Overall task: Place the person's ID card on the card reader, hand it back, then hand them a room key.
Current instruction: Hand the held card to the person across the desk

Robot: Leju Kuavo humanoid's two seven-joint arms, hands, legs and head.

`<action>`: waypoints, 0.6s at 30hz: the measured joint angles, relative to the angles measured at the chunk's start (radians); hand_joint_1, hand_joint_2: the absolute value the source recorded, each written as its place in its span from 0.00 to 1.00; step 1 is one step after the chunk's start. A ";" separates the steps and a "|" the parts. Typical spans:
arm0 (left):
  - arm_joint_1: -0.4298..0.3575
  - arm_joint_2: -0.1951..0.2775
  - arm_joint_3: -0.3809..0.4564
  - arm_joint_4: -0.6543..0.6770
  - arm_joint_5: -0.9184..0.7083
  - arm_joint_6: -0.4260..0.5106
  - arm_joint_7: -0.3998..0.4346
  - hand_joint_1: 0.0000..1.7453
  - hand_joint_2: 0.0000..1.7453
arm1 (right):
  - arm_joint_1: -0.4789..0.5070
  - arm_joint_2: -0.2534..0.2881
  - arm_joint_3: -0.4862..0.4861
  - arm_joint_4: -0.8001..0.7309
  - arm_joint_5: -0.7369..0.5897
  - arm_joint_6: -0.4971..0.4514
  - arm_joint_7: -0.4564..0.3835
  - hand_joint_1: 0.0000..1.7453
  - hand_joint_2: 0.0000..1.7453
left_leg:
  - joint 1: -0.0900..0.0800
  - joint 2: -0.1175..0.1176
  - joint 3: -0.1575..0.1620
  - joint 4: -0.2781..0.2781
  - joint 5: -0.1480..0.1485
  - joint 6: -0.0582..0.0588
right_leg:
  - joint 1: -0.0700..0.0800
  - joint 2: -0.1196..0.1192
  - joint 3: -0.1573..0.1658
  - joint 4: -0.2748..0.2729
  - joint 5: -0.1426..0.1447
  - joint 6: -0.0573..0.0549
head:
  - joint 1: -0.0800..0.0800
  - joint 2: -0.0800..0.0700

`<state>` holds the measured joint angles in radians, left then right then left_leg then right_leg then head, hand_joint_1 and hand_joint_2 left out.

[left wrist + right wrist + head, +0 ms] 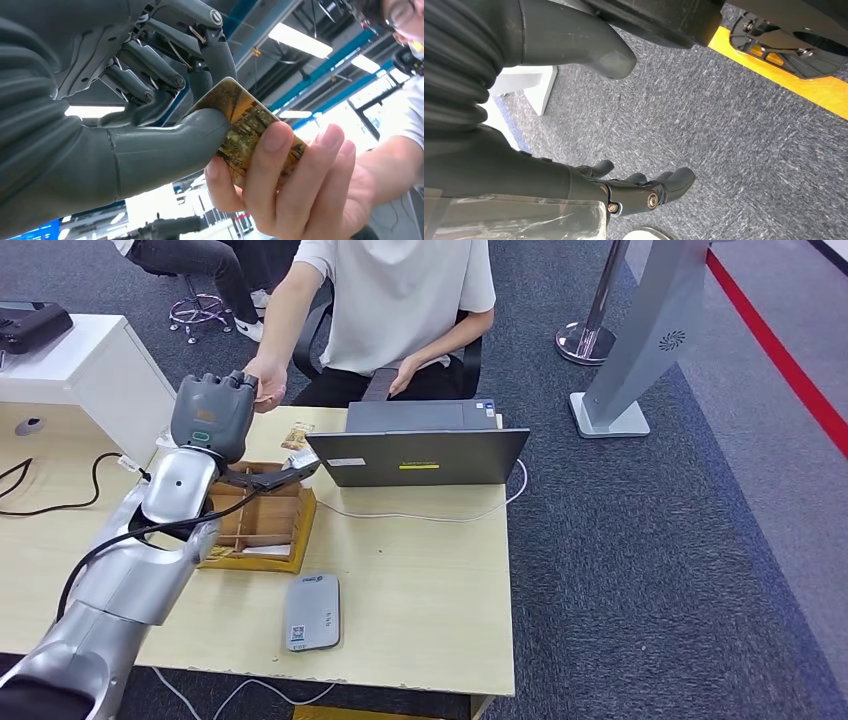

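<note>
Nearest, at the desk's front edge (420,665), a grey card reader (312,612) lying flat, nothing on it. Just behind and to the left, a wooden divided tray (262,530) with papers in its compartments, partly hidden by the silver left arm (150,540). Further back, a laptop (418,455), lid toward the camera, a white cable (430,515) curving along the desk in front of it. Raised above the desk's far left corner, the left hand (212,415), pinching a yellow-brown picture card (247,130) between thick grey thumb (165,150) and a dark finger; card held out past the desk edge. Meeting it, the person's hand (285,185), thumb and fingers closed on the card's other end, so both hands touching the card at once. Beyond, the seated person in a white shirt (400,300), arm reaching forward. Well apart, hanging over grey carpet (724,125), the right hand (634,192), empty, fingers loosely bent and parted. Far right on the floor, a grey stand (640,340) and a metal post base (585,340).
</note>
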<state>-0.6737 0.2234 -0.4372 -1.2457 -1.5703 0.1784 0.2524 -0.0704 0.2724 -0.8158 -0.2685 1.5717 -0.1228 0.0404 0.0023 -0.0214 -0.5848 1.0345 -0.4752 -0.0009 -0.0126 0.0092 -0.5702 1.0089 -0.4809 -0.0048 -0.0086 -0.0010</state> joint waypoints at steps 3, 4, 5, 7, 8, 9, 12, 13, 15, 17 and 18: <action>-0.006 -0.012 0.001 0.029 0.000 -0.002 -0.003 0.00 1.00 | 0.000 0.000 0.001 0.000 0.000 0.000 0.000 0.00 1.00 | 0.000 0.000 -0.001 0.000 0.000 0.000 | 0.000 0.000 0.000 0.000 0.000 0.000 | 0.000 0.000; -0.005 -0.016 0.003 0.033 0.000 -0.002 -0.006 0.00 1.00 | 0.000 -0.001 0.001 0.001 0.000 0.000 0.000 0.00 1.00 | 0.000 0.000 -0.001 0.000 0.000 0.000 | 0.000 0.000 0.000 0.000 0.000 0.000 | 0.000 0.000; -0.005 -0.020 0.004 0.037 0.000 -0.002 -0.009 0.00 1.00 | 0.000 -0.001 0.002 0.001 0.000 0.000 -0.001 0.00 1.00 | 0.000 0.000 -0.001 0.000 0.000 0.000 | 0.000 0.000 0.000 0.000 0.000 0.000 | 0.000 0.000; -0.005 -0.025 0.006 0.042 0.000 -0.002 -0.010 0.00 1.00 | 0.000 -0.001 0.002 0.001 0.000 0.000 -0.002 0.00 1.00 | 0.000 0.000 -0.001 0.000 0.000 0.000 | 0.000 0.000 0.000 0.000 0.000 0.000 | 0.000 0.000; -0.005 -0.026 0.007 0.044 0.000 -0.002 -0.010 0.00 1.00 | 0.001 -0.001 0.002 0.001 0.000 0.000 -0.002 0.00 1.00 | 0.000 0.000 -0.001 0.000 0.000 0.000 | 0.000 0.000 -0.001 0.000 0.000 0.000 | 0.000 0.000; -0.005 -0.027 0.008 0.046 0.000 -0.001 -0.010 0.00 1.00 | 0.001 -0.001 0.002 0.001 0.000 0.000 -0.002 0.00 1.00 | 0.000 0.000 -0.001 0.000 0.000 0.000 | 0.000 0.000 -0.001 0.000 0.000 0.000 | 0.000 0.000; -0.003 -0.029 0.011 0.050 0.000 0.002 0.003 0.00 1.00 | 0.001 -0.001 0.002 0.001 0.000 0.000 -0.002 0.00 1.00 | 0.000 0.000 -0.001 0.000 0.000 0.000 | 0.000 0.000 -0.001 0.000 0.000 0.000 | 0.000 0.000; -0.001 -0.029 0.012 0.050 0.000 0.005 0.009 0.00 1.00 | 0.001 -0.001 0.002 0.001 -0.001 -0.001 -0.002 0.00 1.00 | 0.000 0.000 -0.001 0.000 0.000 0.000 | 0.000 0.000 -0.001 0.000 0.000 0.000 | 0.000 0.000; 0.013 -0.027 0.018 0.040 0.000 0.017 0.010 0.00 1.00 | 0.001 -0.002 0.002 0.001 -0.004 -0.003 -0.002 0.00 1.00 | 0.000 0.000 -0.001 0.000 0.000 0.000 | 0.000 0.000 0.000 0.000 0.000 0.000 | 0.000 0.000; 0.053 -0.026 0.050 0.002 0.010 0.041 -0.034 0.00 1.00 | 0.002 -0.002 0.000 0.002 -0.009 -0.005 -0.002 0.00 1.00 | 0.000 0.000 -0.002 0.000 0.000 0.000 | 0.000 0.000 0.000 0.001 0.000 0.000 | 0.000 0.000; 0.083 -0.030 0.087 -0.031 0.026 0.054 -0.082 0.00 1.00 | 0.003 -0.002 -0.002 0.002 -0.012 -0.006 -0.002 0.00 1.00 | 0.000 0.001 -0.002 0.000 0.000 0.000 | 0.000 0.001 -0.001 0.001 0.000 0.000 | 0.000 0.000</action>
<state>-0.5906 0.1938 -0.3501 -1.2767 -1.5442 0.2324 0.1708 -0.0674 0.2705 -0.8181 -0.2668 1.5597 -0.1293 0.0382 0.0025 -0.0206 -0.5865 1.0341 -0.4754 -0.0010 -0.0126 0.0102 -0.5710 1.0096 -0.4811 -0.0049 -0.0081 -0.0010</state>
